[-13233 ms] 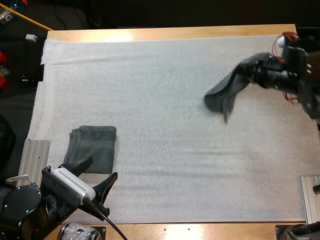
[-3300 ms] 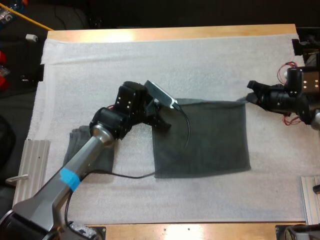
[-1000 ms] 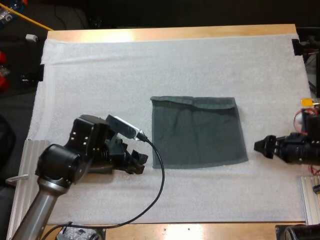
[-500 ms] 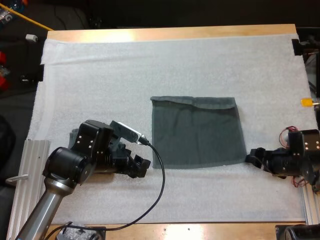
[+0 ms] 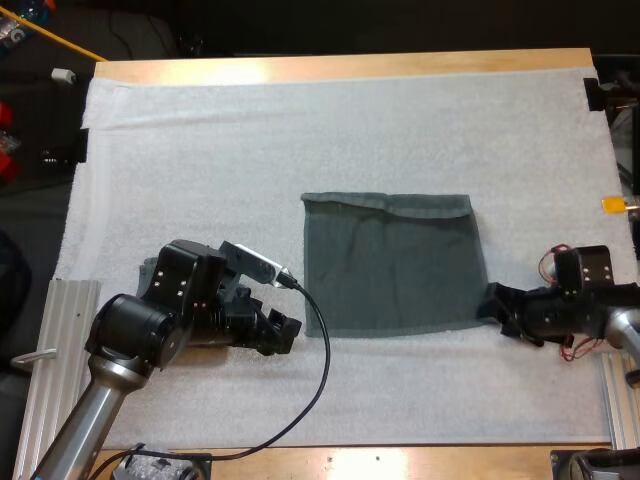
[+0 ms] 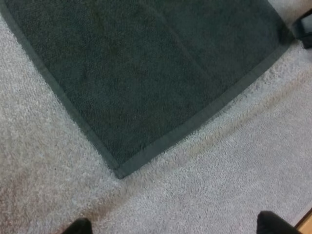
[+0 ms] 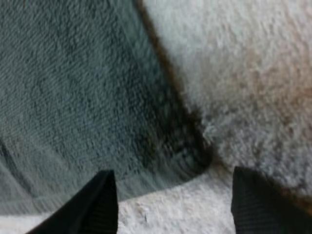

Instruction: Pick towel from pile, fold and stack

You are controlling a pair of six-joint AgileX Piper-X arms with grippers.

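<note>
One towel (image 5: 395,265), dark grey-green, lies spread flat at the middle of the white mat (image 5: 300,130). A narrow strip along its far edge is turned over on itself.

Status: spreading looks done. No fold is made yet, and stacking remains.

Left gripper (image 5: 290,335): high over the mat just beside the towel's near-left corner. In the left wrist view its fingers (image 6: 80,226) stand wide apart over bare mat, short of the corner, with nothing held.

Right gripper (image 5: 495,310): at the near-right corner. In the right wrist view its fingers (image 7: 102,200) stand apart on either side of the corner tip, with nothing clamped between them.

Second item: a sliver of dark grey-green cloth (image 5: 147,270) beside the left arm, mostly hidden; probably the folded stack, though I cannot tell for certain.

Edges: the near hem runs straight between the two corners and lies flat on the mat. Both side hems are clean.

Open room: a broad stretch of bare mat lies beyond the far edge, ample for carrying the near corners across. A narrower band separates the near hem from the table (image 5: 350,65) front. The right arm works close to the mat's right limit.
</note>
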